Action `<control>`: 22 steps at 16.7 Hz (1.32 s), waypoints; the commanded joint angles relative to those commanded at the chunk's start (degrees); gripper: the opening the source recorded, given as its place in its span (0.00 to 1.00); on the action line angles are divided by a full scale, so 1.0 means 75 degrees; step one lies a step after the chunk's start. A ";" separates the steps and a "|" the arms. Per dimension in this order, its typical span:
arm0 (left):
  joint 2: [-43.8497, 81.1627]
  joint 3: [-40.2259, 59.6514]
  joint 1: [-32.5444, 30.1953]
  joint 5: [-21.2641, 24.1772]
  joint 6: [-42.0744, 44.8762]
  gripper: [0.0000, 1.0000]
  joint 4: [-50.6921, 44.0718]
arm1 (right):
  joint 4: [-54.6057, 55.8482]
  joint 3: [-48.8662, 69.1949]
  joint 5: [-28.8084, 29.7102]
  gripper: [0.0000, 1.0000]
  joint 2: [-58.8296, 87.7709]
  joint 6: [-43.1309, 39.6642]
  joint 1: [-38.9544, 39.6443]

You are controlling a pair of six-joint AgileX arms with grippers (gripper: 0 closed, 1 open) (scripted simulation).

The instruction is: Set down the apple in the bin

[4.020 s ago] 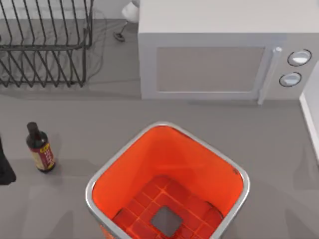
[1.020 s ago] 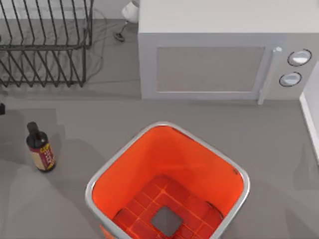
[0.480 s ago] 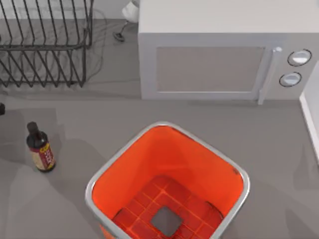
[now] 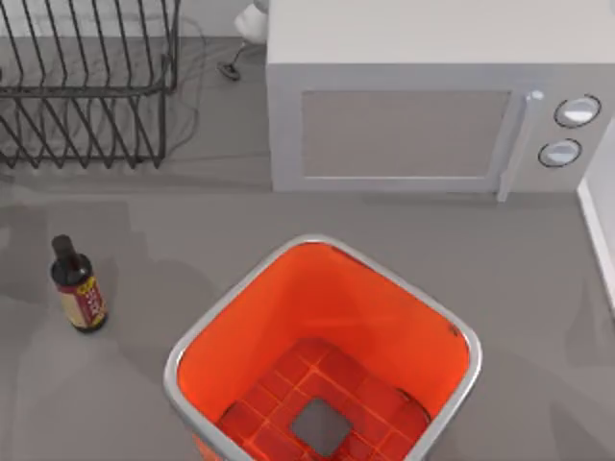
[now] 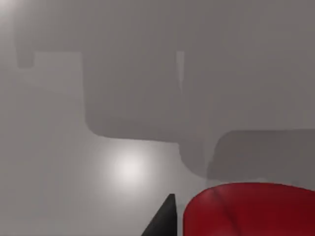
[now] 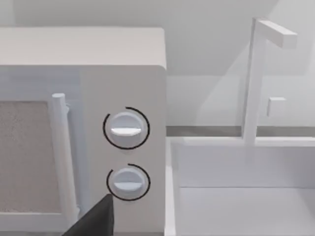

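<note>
The apple [image 5: 251, 210] is red and round. It sits right by the dark tip of my left gripper [image 5: 165, 221], above the bare grey table [image 5: 98, 147]. My left gripper is holding the apple.

From the top, the bin [image 4: 226, 322] is at 6 o'clock on the table. It is big and orange-red, with a silver rim and little squares on its floor. A dark bottle [image 4: 77, 286] stands at 9 o'clock, well apart from the bin. A black wire rack [image 4: 86, 86] is at 11 o'clock, and a white microwave [image 4: 413, 106] is at 1 o'clock.

My right gripper [image 6: 96, 221] points toward the two round knobs [image 6: 126, 128] of the microwave. I cannot tell if it is wide or closed.
</note>
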 joint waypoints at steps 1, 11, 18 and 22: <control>-0.0076 0.0308 -0.0004 0.0000 -0.0001 0.00 -0.0413 | 0.0000 0.0000 0.0000 1.00 0.0000 0.0000 0.0000; -0.0824 0.2489 -0.0055 -0.0016 -0.0022 0.00 -0.3363 | 0.0000 0.0000 0.0000 1.00 0.0000 0.0000 0.0000; -0.0881 0.2441 -0.0827 -0.0118 0.0304 0.00 -0.3380 | 0.0000 0.0000 0.0000 1.00 0.0000 0.0000 0.0000; -0.1082 0.2190 -0.2888 -0.0303 0.0994 0.00 -0.3466 | 0.0000 0.0000 0.0000 1.00 0.0000 0.0000 0.0000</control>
